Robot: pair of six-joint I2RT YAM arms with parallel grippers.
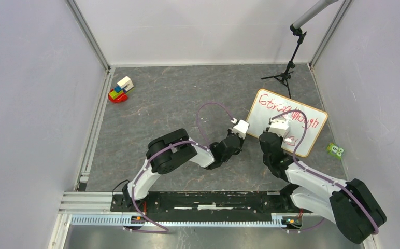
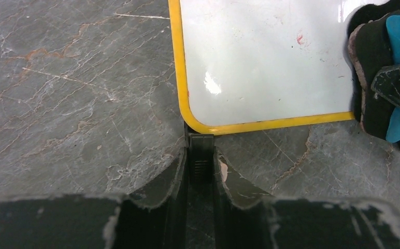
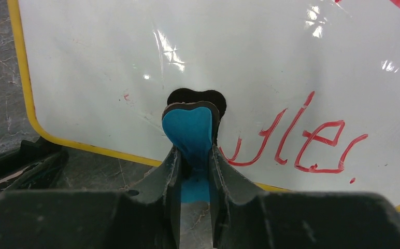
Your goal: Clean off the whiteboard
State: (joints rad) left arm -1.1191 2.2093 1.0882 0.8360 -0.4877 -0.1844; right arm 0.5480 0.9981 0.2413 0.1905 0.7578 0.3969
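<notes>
The whiteboard [image 1: 313, 126] lies flat on the grey marbled table [image 2: 73, 93], directly ahead of both sets of fingers, and its yellow rim shows in both wrist views. The right gripper [image 3: 194, 149] is clamped on a blue eraser [image 3: 187, 127] with a dark felt edge. The eraser stands up between the fingers, projecting past their tips, and meets the board surface just inside the near rim. Immediately to the right of those fingertips runs red handwriting [image 3: 312, 137]. The board to their left is almost clean, apart from one faint red fleck. More red writing lies beyond the fingers toward the far edge of the board. The left gripper [image 2: 202, 155] has its fingers set narrow, with the tips right at a rounded corner of the board's rim. A small dark block [image 2: 202, 162] fills the gap between them; whether it is pinched, or what it belongs to, cannot be determined. The eraser and one right finger appear well to the right of the left fingertips, over the board's near edge. Well away from both grippers are a cluster of coloured toy blocks [image 1: 120, 89] at the far left, a small green object [image 1: 335, 150] beside the board's right edge, and a black tripod stand [image 1: 286, 72] behind the board.
</notes>
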